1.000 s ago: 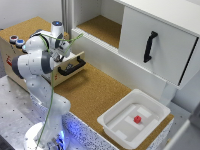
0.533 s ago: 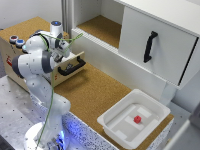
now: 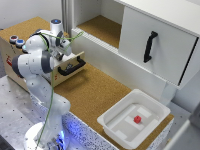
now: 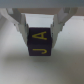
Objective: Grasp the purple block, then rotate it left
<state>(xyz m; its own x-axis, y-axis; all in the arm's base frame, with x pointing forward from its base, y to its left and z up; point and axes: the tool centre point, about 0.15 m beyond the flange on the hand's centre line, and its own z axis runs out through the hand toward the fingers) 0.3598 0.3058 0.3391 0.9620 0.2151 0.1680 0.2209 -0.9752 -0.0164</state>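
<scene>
Between the gripper's (image 4: 41,29) two fingers (image 4: 20,22) in the wrist view sits the purple block (image 4: 40,42), clamped on both sides, yellow letters blurred, its lower end in plain view. In the exterior view the arm (image 3: 37,62) hides the block partly above the open drawer (image 3: 67,66); farther off, bare cork counter (image 3: 95,90) lies before the white bin (image 3: 135,122)
</scene>
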